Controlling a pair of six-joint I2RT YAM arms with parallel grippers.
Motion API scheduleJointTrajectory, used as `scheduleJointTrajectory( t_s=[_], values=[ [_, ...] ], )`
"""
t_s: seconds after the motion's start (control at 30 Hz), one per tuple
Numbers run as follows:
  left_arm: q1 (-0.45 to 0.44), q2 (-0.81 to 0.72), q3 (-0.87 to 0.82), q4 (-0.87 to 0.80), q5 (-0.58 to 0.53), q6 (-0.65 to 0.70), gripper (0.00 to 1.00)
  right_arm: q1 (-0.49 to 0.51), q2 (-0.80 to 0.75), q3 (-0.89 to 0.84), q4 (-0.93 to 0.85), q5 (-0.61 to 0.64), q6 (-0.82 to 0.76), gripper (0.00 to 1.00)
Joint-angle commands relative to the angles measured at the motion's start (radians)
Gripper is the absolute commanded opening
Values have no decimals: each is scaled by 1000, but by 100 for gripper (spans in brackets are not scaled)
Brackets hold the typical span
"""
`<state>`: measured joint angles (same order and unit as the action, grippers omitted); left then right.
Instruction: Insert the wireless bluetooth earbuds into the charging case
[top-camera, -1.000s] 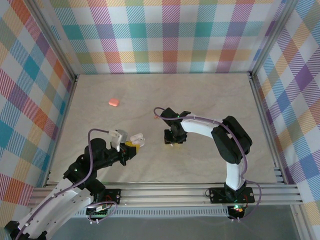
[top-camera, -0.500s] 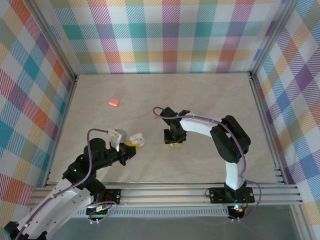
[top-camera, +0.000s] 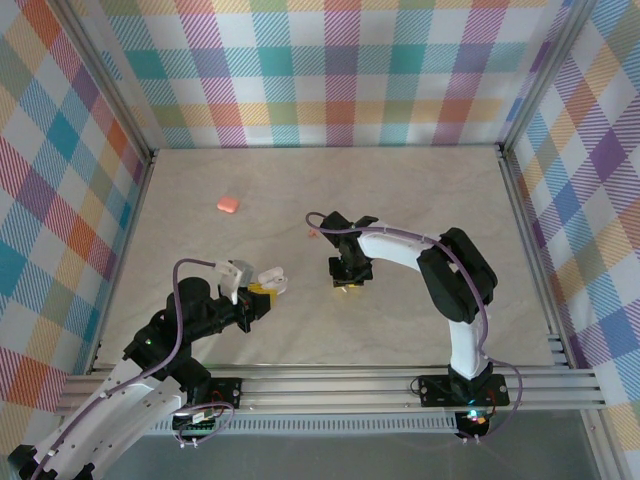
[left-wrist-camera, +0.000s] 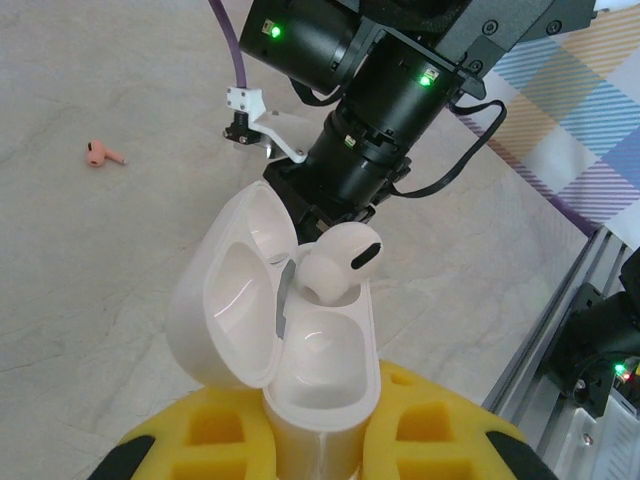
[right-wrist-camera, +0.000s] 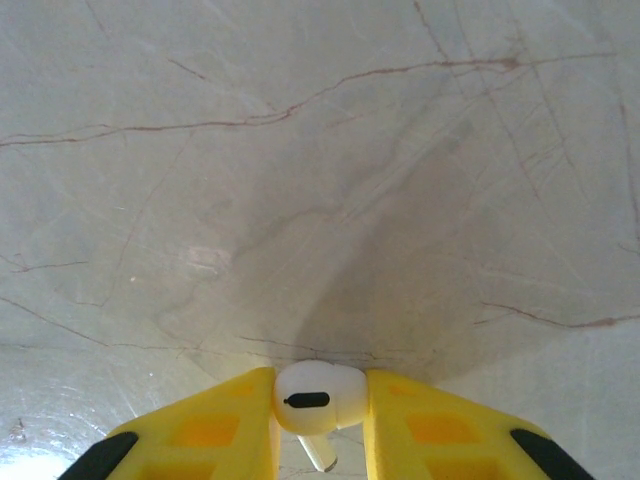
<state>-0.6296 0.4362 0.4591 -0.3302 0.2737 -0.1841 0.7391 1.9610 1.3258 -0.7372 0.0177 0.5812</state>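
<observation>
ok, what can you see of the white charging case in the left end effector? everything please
The charging case is glossy white plastic, rounded, and open: its lid is swung back on a hinge with a metal-looking strip. It stands roughly upright, lower body clamped between the yellow pads of the left end effector. One white earbud sits in one well, head poking out; the other well is empty.

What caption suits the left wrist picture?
Left pincer grips an open white case, one white earbud in it; a pink earbud lies beyond.
</observation>
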Motion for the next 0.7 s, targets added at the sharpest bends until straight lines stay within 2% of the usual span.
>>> scheduleJointTrajectory(
  t_s=[0.0,0.37,0.67],
  values=[
    [4,-13,10,43,50,48,0,-9,-1,-31,74,1,-31,24],
    [4,12,-46,225,119,91,0,-8,-173,-141,168,11,-51,23],
    [4,39,-74,269,70,86,0,-9,-301,-195,234,5,-53,24]
  ],
)
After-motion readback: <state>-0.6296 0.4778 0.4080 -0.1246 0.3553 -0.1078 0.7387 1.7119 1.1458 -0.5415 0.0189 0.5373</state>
